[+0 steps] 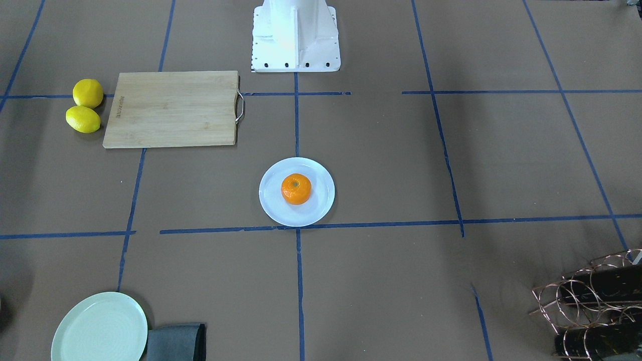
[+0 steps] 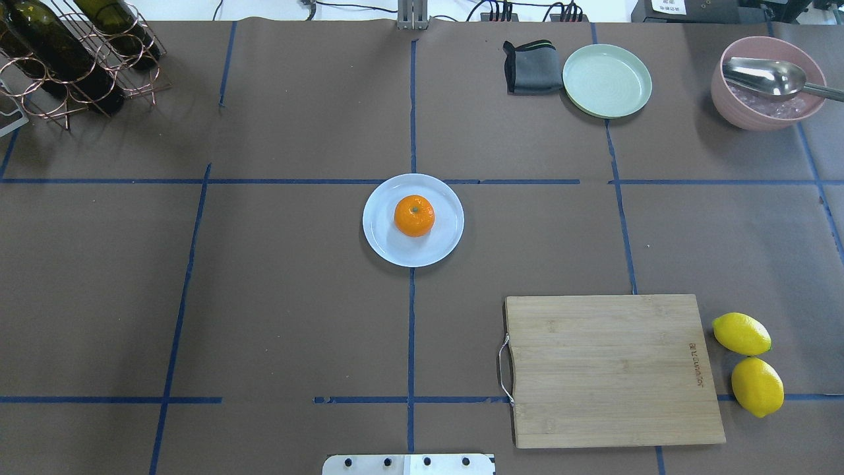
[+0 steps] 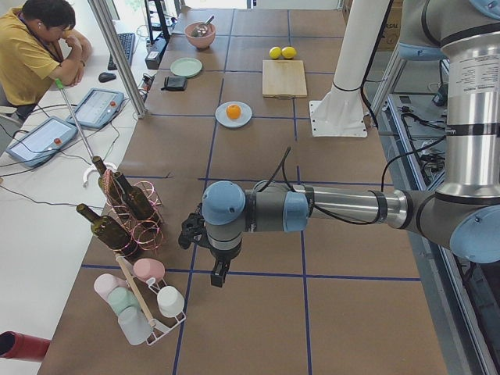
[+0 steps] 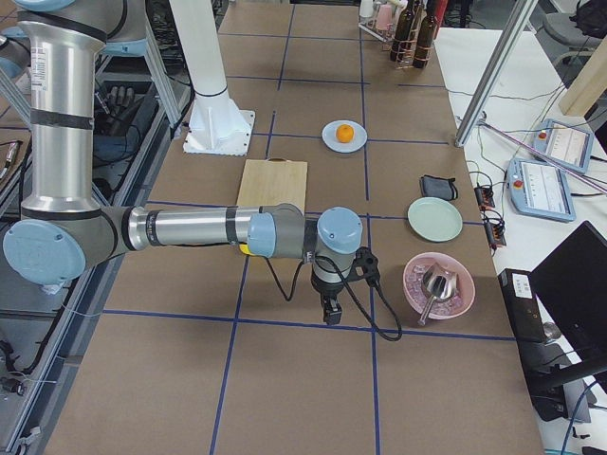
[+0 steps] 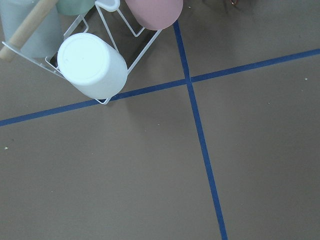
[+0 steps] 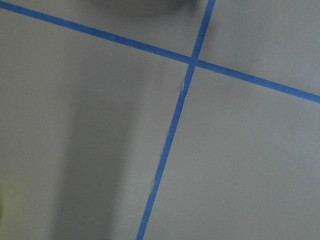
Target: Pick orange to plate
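The orange sits in the middle of the pale bluish-white plate at the table's centre, stem dimple up; it also shows in the front view as orange on plate. Neither gripper is near it. The left gripper hangs over the table's left end beside the cup rack, far from the plate. The right gripper hangs over the right end near the pink bowl, far from the orange. Both show only in the side views, so I cannot tell if they are open or shut.
A wooden cutting board lies near right, with two lemons beside it. A mint-green plate, grey cloth and pink bowl with a spoon stand at the far right. A bottle rack and cup rack stand on the left.
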